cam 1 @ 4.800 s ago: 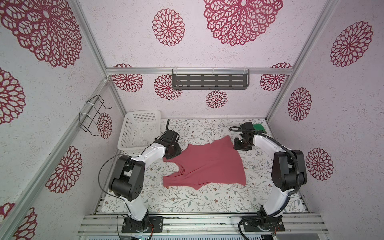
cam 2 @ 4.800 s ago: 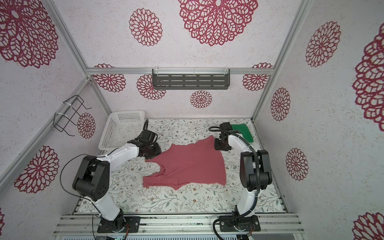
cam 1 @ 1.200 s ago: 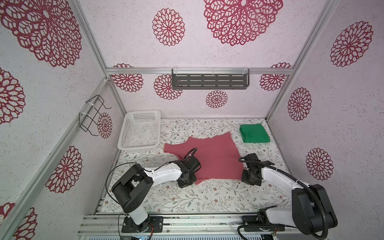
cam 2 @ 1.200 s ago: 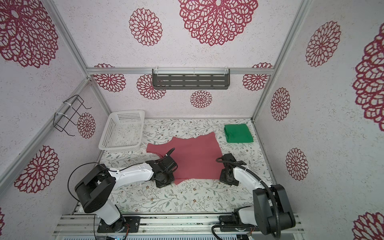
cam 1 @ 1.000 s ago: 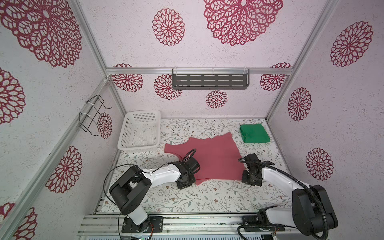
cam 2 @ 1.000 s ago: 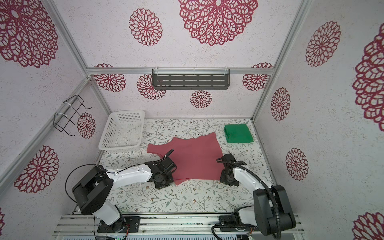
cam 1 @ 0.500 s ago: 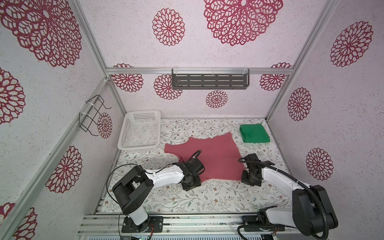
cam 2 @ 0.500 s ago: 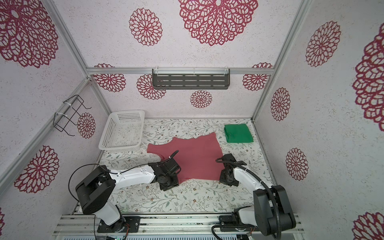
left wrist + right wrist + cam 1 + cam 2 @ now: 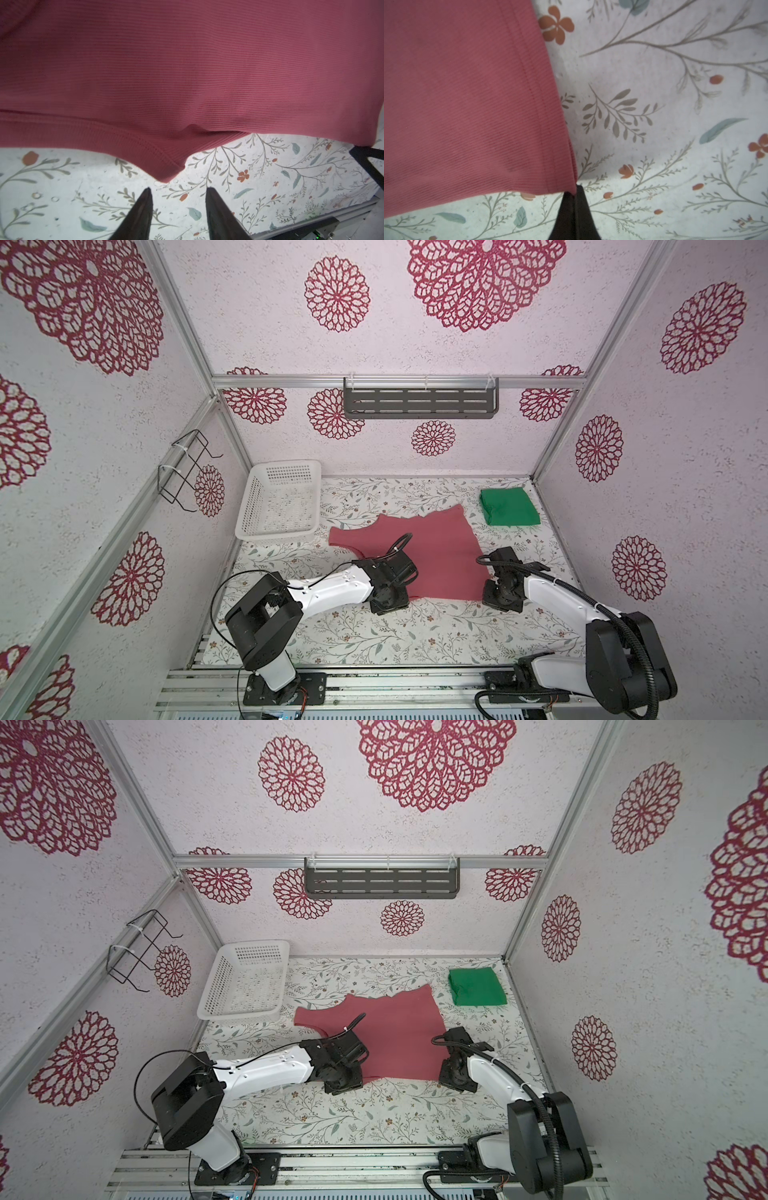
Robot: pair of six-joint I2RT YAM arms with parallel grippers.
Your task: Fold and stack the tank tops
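While the right tool (image 9: 574, 193) pinches the pink tank top (image 9: 432, 556) at its near hem corner, the left tool (image 9: 177, 190) sits parted and empty just off the other near corner. Pink lies mid-tabletop (image 9: 374, 635), spread out flat; the green tank top (image 9: 509, 506) sits folded far right. Next, likely: left grips the near edge too, both fold, stack.

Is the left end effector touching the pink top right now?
Apart. The left wrist view shows the left end effector open, with bare flowered table between its fingertips and the pink top.
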